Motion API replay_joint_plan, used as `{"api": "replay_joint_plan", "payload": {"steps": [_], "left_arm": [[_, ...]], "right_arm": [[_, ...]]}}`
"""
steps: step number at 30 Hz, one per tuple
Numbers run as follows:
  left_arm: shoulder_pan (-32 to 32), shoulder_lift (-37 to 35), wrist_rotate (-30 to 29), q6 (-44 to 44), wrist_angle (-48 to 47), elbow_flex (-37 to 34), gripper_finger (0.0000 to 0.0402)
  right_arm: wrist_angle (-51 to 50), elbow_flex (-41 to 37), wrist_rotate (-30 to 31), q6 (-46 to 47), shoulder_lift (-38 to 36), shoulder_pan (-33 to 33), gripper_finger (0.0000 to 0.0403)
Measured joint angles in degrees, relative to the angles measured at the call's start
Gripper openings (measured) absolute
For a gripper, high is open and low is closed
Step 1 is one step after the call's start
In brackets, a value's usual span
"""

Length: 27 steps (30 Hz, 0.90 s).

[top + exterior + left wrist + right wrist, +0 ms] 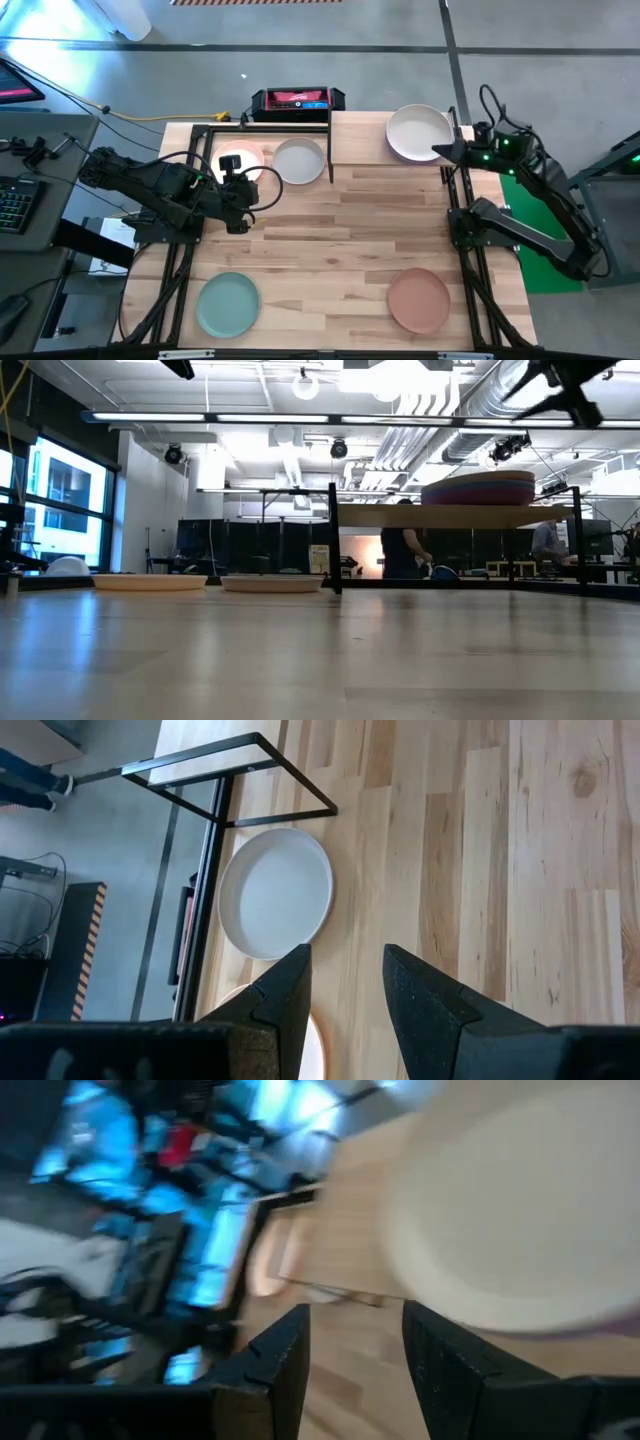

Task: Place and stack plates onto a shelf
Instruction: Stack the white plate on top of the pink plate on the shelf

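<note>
A stack of plates with a cream one on top (419,132) sits on the light-wood shelf (360,135) at the table's far right; the low view shows the stack (478,490) on the plank (400,515). My right gripper (440,153) (355,1320) is open at the stack's near-right rim, with the cream plate (520,1210) just beyond its fingers. My left gripper (265,192) (347,960) is open above the table, just near of the pale pink plate (240,160) and the grey-white plate (298,160) (275,892). Both plates lie flat on the tabletop.
A teal-green plate (228,303) and a tan-brown plate (418,299) lie flat near the table's near edge. An open black metal frame (260,127) stands to the right of the pink and grey-white plates. A black box (297,100) sits behind the far edge. Bare wood lies mid-table.
</note>
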Motion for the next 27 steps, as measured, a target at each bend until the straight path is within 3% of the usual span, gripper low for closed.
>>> {"api": "replay_joint_plan", "payload": {"steps": [11,17,24,27], "left_arm": [[-0.02,0.02,0.02,0.02,-0.02,0.0,0.0117],[-0.02,0.02,0.0,0.04,0.0,0.0,0.0117],[0.0,0.02,-0.37,15.65,0.0,0.0,0.0117],[-0.09,0.02,0.07,18.28,0.0,0.02,0.0117]], "right_arm": [[16.34,0.0,-1.99,3.44,6.03,4.72,0.0142],[16.42,0.0,3.24,3.46,11.57,11.13,0.0142],[19.25,0.0,11.18,3.73,18.01,19.75,0.0142],[21.2,0.02,13.39,3.73,20.54,22.72,0.0142]]}}
